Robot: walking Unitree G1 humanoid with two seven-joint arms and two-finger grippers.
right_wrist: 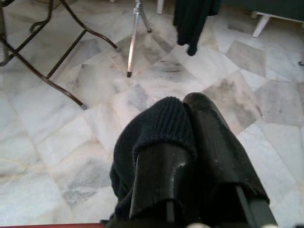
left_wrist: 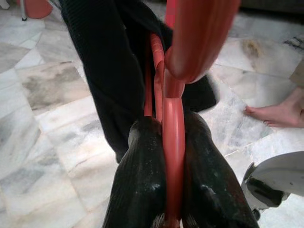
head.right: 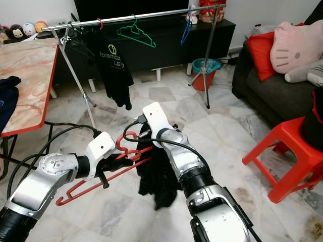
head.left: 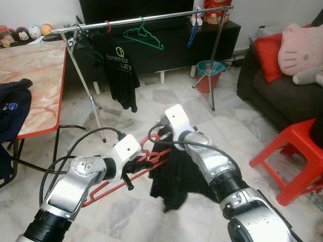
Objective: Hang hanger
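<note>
Your left gripper [left_wrist: 173, 190] is clamped on the red hanger [head.left: 113, 184]: in the left wrist view the two black fingers [left_wrist: 140, 175] press against either side of the red bar, with no gap showing. In the head views the hanger sits low and centre, hook end up near your right wrist and its long bar slanting down toward 7 o'clock over the marble floor [head.left: 166, 101].

Your right gripper [right_wrist: 190, 156] is closed on the black garment [head.left: 174, 176]. The right wrist view shows knit fabric bunched over and between its fingers [right_wrist: 159, 175], pinched tight. The garment drapes from the hanger's upper end and hangs down at about 6 o'clock from that grip, clear of the floor as far as you can tell.

The clothes rail [head.left: 146, 19] runs across 12 o'clock, well apart from both grippers. On it hang a black T-shirt [head.left: 121, 70] toward 11 o'clock, a green hanger [head.left: 144, 35] near the middle and a blue hanger [head.left: 194, 27] toward 1 o'clock. A marble-topped table [head.left: 35, 80] with a red edge stands at 9 o'clock and a red stool [head.left: 295, 156] at 3 o'clock. A person's bare foot [left_wrist: 273, 114] rests on the tiles in the left wrist view.
</note>
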